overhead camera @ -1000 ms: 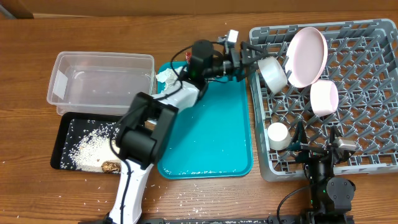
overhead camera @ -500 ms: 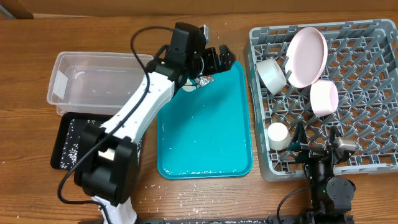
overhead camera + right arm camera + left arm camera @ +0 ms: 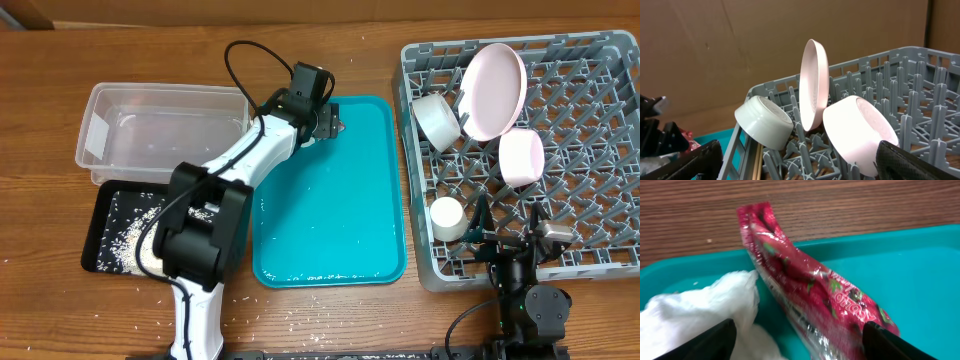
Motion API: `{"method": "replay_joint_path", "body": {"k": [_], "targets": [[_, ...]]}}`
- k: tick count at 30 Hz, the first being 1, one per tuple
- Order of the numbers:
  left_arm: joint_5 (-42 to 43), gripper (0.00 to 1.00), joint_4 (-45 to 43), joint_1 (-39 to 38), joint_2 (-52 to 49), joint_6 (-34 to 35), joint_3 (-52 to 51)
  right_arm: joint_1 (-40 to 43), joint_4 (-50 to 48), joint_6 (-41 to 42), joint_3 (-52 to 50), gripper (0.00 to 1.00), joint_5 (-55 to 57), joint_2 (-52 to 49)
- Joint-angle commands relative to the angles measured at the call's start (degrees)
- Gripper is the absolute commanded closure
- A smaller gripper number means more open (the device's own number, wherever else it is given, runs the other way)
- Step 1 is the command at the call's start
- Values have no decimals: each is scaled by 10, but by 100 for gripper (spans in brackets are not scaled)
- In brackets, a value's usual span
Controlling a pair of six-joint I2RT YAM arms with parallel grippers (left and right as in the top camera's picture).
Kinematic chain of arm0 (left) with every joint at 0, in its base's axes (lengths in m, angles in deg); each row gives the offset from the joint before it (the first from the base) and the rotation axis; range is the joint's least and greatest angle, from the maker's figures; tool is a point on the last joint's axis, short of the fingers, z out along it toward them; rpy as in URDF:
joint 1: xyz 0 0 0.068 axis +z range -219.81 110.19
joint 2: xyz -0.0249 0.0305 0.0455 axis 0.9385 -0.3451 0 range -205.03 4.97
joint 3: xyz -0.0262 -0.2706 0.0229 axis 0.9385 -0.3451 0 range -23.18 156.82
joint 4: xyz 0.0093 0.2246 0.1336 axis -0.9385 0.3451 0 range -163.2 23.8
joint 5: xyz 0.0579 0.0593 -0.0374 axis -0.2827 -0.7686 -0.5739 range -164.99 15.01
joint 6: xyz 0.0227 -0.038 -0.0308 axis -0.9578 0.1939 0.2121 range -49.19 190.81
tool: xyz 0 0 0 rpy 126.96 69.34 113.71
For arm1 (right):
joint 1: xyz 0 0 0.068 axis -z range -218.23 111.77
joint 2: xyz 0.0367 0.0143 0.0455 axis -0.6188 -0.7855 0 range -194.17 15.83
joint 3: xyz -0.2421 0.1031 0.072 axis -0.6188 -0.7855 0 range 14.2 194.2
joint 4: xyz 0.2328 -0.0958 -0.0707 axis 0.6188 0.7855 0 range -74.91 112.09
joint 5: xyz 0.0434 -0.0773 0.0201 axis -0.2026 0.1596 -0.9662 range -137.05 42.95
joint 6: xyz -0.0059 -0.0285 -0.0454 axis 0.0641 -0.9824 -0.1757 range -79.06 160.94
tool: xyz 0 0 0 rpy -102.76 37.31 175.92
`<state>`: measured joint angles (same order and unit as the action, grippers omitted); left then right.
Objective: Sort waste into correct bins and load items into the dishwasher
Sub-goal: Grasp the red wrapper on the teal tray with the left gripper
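Note:
My left gripper (image 3: 327, 121) is open over the far left corner of the teal tray (image 3: 340, 220). In the left wrist view its jaws (image 3: 800, 347) straddle the red-and-silver foil wrapper (image 3: 810, 290) and the edge of the crumpled white tissue (image 3: 700, 310). The grey rack (image 3: 590, 200) holds the pink-white plate (image 3: 493, 90), off-white bowl (image 3: 437, 118), pink bowl (image 3: 521, 157) and white cup (image 3: 447, 217). My right gripper (image 3: 508, 225) is open and empty at the rack's near edge. I cannot make out the chopsticks.
The clear tub (image 3: 165, 125) stands left of the teal tray. The black tray (image 3: 95, 225) in front of it holds white rice (image 3: 125, 240). Loose grains lie on the teal tray's near part and on the wood in front.
My left arm has pulled back from the off-white bowl in the rack, swung left to the teal tray's far corner and settled over the wrapper. The right arm has not moved.

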<state>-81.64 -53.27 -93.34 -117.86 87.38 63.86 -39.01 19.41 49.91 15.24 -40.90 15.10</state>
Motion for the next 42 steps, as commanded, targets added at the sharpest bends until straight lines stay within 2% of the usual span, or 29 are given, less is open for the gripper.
{"method": "replay_joint_path", "body": {"k": [1,3,4,5,6,12,14,16,20,23,27,28,29,31,33,34,36,40,42], "targets": [[47,26,-19,-2,-16,-7,2,2,-2,2,-6,0,-2,6],[80,51,-27,-2,-13,-7,3,2,-2,2,-6,0,-3,5],[96,67,-29,-2,-10,-7,4,2,-2,3,-6,0,-3,6],[116,92,-18,-2,1,-7,12,2,-2,2,-6,0,-2,6],[123,96,-9,-2,8,-7,17,2,-2,3,-6,0,-3,5],[120,96,108,-1,95,19,52,2,-2,3,-6,0,-3,6],[77,96,150,-1,138,26,53,2,-2,3,-6,0,-2,6],[-6,96,207,4,188,32,53,2,-2,3,-6,0,-2,6],[-103,96,275,26,219,33,53,2,-2,2,-6,0,-3,6],[-141,96,307,61,217,47,48,2,-2,3,-6,0,-2,6],[-149,96,311,117,217,67,39,2,-2,3,-6,0,-2,5],[-148,92,311,130,217,75,39,2,-2,2,-6,0,-3,5],[-142,77,312,141,217,83,39,2,-2,3,-6,0,-3,5],[-106,67,314,155,217,83,39,2,-2,3,-6,0,-2,5],[-74,31,327,155,217,80,39,2,-2,3,-6,0,-2,6],[-65,20,331,151,217,72,39,2,-2,3,-6,0,-2,6],[-57,6,334,129,217,47,39,2,-2,3,-6,0,-2,6],[-65,9,314,63,213,7,39,2,-2,3,-6,0,-2,5],[-97,10,295,26,200,1,38,2,-2,3,-6,0,-2,6]]}}
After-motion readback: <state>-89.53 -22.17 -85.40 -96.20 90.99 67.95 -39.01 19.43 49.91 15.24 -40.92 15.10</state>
